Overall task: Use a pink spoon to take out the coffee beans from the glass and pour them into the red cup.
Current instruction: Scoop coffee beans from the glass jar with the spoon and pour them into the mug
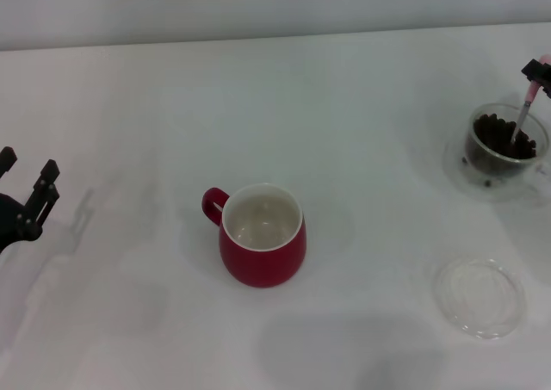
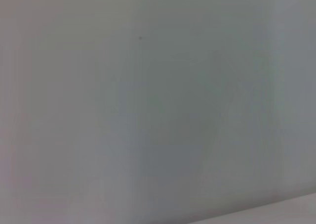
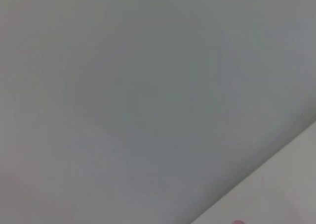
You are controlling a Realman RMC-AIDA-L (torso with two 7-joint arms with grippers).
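Note:
The red cup [image 1: 263,235] stands upright in the middle of the white table, its white inside empty and its handle pointing to my left. The glass [image 1: 506,147] stands at the far right and holds a heap of coffee beans [image 1: 498,134]. My right gripper [image 1: 538,68] shows at the right edge above the glass. It is shut on the pink handle of the pink spoon [image 1: 524,113], which slants down with its bowl among the beans. My left gripper [image 1: 26,168] is open and empty at the left edge.
A flat clear shallow dish [image 1: 479,297] lies on the table in front of the glass, at the right. The table's far edge meets a pale wall. Both wrist views show the blank grey wall and a corner of the white table.

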